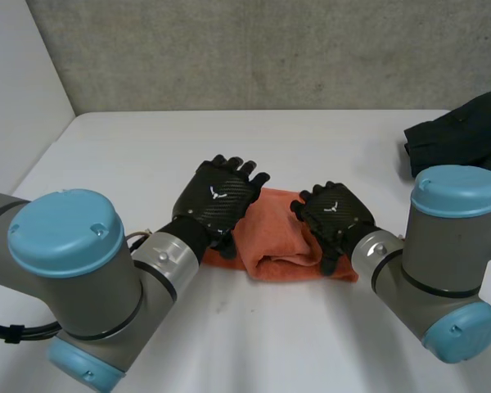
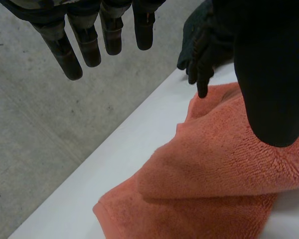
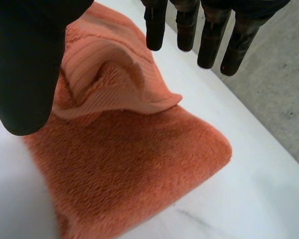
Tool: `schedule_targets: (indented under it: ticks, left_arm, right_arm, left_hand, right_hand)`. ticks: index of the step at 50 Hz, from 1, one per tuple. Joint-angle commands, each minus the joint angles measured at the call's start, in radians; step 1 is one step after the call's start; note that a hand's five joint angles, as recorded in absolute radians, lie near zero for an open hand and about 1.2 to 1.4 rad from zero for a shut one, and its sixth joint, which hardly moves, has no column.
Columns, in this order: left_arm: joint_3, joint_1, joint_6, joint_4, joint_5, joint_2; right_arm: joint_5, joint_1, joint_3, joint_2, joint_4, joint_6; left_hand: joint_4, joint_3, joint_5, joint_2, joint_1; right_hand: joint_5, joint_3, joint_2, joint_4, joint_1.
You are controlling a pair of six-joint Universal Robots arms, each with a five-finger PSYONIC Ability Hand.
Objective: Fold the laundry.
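One orange towel (image 1: 280, 244), one dark garment (image 1: 462, 135), one white surface (image 1: 139, 147), and two hands: left hand (image 1: 217, 196), right hand (image 1: 337, 214).

soft, even, bright light on the white table (image 1: 311, 139), faint shadow under the orange towel (image 1: 278, 246)

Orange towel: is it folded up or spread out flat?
Folded. The orange towel sits as a small bundle, and the right wrist view shows one layer lapped loosely over another.

White table (image 1: 147, 147) against a speckled grey concrete wall (image 1: 270, 49), plain white panel (image 1: 16, 90) alongside.
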Motion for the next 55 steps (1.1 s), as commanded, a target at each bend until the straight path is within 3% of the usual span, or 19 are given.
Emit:
schedule_targets:
  ticks: [1,6,11,18,21,23,25,29,33,37,39,43,48,49,50,51,55]
  left_arm:
    - [0.002,0.01,0.0,0.002,-0.004,-0.011]
    - [0.002,0.01,0.0,0.002,-0.005,-0.007]
    - [0.01,0.018,0.0,0.002,-0.016,0.004]
    - [-0.006,0.088,0.003,-0.003,-0.036,0.055]
    - [-0.021,0.135,0.003,-0.003,-0.033,0.076]
    - [-0.033,0.161,0.003,-0.006,-0.031,0.087]
    - [-0.039,0.171,0.003,-0.012,-0.031,0.091]
    - [-0.049,0.196,0.003,-0.034,-0.03,0.104]
    - [-0.059,0.228,-0.001,-0.047,-0.03,0.131]
    - [-0.075,0.274,-0.004,-0.046,-0.03,0.164]
    - [-0.082,0.297,-0.007,-0.046,-0.03,0.179]
    - [-0.096,0.32,-0.009,-0.047,-0.031,0.191]
    - [-0.121,0.325,-0.007,-0.046,-0.03,0.191]
    - [-0.125,0.325,-0.007,-0.047,-0.028,0.191]
    - [-0.131,0.328,-0.007,-0.046,-0.028,0.191]
    - [-0.133,0.331,-0.007,-0.046,-0.028,0.191]
    - [-0.13,0.343,-0.006,-0.043,-0.027,0.191]
  right_arm:
    - [-0.001,0.007,-0.032,0.012,-0.01,0.034]
    - [-0.004,0.007,-0.065,0.028,-0.007,0.135]
    - [-0.06,0.008,-0.134,0.101,0.008,0.235]
    - [-0.102,0.008,-0.177,0.155,0.077,0.249]
    - [-0.099,0.008,-0.194,0.158,0.079,0.252]
    - [-0.091,0.007,-0.226,0.172,0.085,0.248]
    - [-0.079,0.007,-0.258,0.19,0.096,0.235]
    - [0.01,0.011,-0.363,0.219,0.123,0.133]
    - [0.07,0.074,-0.461,0.232,0.081,-0.088]
    - [0.021,0.197,-0.51,0.261,-0.063,-0.301]
    - [-0.049,0.243,-0.515,0.297,-0.152,-0.389]
    - [-0.18,0.304,-0.503,0.376,-0.209,-0.421]
    - [-0.221,0.327,-0.503,0.466,-0.191,-0.435]
    - [-0.22,0.327,-0.506,0.475,-0.188,-0.435]
    - [-0.215,0.326,-0.506,0.482,-0.186,-0.431]
    - [-0.209,0.326,-0.506,0.479,-0.186,-0.429]
    - [-0.131,0.321,-0.489,0.41,-0.183,-0.409]
  left_hand:
    - [-0.012,-0.019,-0.03,-0.011,-0.001]
    - [-0.012,-0.019,-0.03,-0.011,-0.001]
    - [-0.012,-0.019,-0.03,-0.011,-0.001]
    - [-0.012,-0.019,-0.03,-0.011,-0.001]
    - [-0.015,-0.021,-0.033,-0.014,-0.004]
    - [-0.015,-0.022,-0.033,-0.014,-0.004]
    - [-0.015,-0.022,-0.033,-0.014,-0.004]
    - [-0.018,-0.024,-0.035,-0.016,-0.007]
    - [-0.018,-0.024,-0.036,-0.016,-0.007]
    - [-0.018,-0.024,-0.036,-0.016,-0.007]
    - [-0.018,-0.024,-0.036,-0.016,-0.007]
    - [-0.018,-0.024,-0.036,-0.016,-0.007]
    - [-0.021,-0.027,-0.038,-0.019,-0.01]
    - [-0.018,-0.024,-0.036,-0.017,-0.007]
    - [-0.021,-0.027,-0.038,-0.019,-0.01]
    - [-0.021,-0.027,-0.038,-0.019,-0.01]
    - [-0.021,-0.027,-0.038,-0.019,-0.01]
  right_hand:
    - [0.117,0.122,0.132,0.13,0.167]
    - [0.281,0.287,0.296,0.294,0.332]
    - [0.287,0.293,0.302,0.3,0.338]
    - [0.302,0.307,0.317,0.315,0.352]
    - [0.574,0.579,0.589,0.587,0.624]
    - [1.09,1.095,1.105,1.103,1.14]
    - [1.126,1.131,1.141,1.139,1.176]
    - [1.126,1.131,1.141,1.139,1.176]
    - [1.126,1.131,1.141,1.139,1.176]
    - [1.126,1.131,1.141,1.139,1.176]
    - [1.126,1.131,1.141,1.139,1.176]
    - [1.126,1.131,1.141,1.139,1.176]
    - [1.126,1.131,1.141,1.139,1.176]
    - [0.883,0.888,0.898,0.896,0.933]
    - [0.154,0.159,0.169,0.167,0.204]
    - [-0.096,-0.09,-0.081,-0.083,-0.046]
    - [-0.096,-0.09,-0.081,-0.083,-0.046]
